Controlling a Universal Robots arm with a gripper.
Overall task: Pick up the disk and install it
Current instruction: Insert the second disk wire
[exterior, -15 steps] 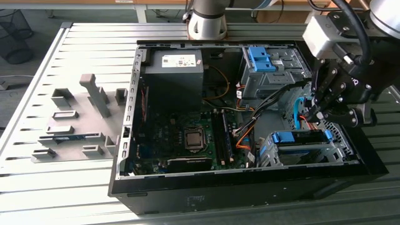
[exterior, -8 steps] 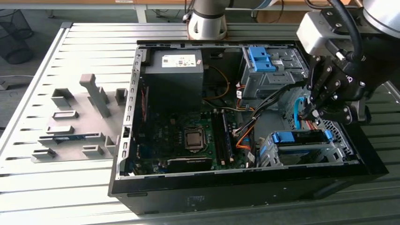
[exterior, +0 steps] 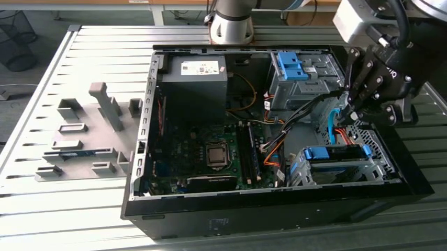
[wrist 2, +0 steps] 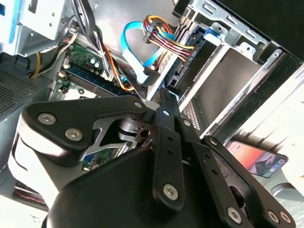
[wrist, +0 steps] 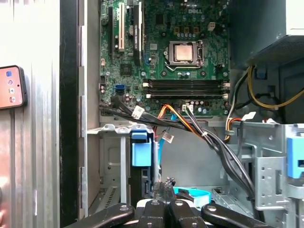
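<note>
In the exterior view the hand [exterior: 359,112] hangs over the open computer case [exterior: 140,157], and its dark linkage covers its own fingertips, so their spacing cannot be told. The disk [exterior: 334,154] sits in the drive cage, its dark body visible between the blue caddy clips. In both wrist views the linkage is cut by the picture's edge. Beside the case, a phone [wrist: 10,87] is cropped.
</note>
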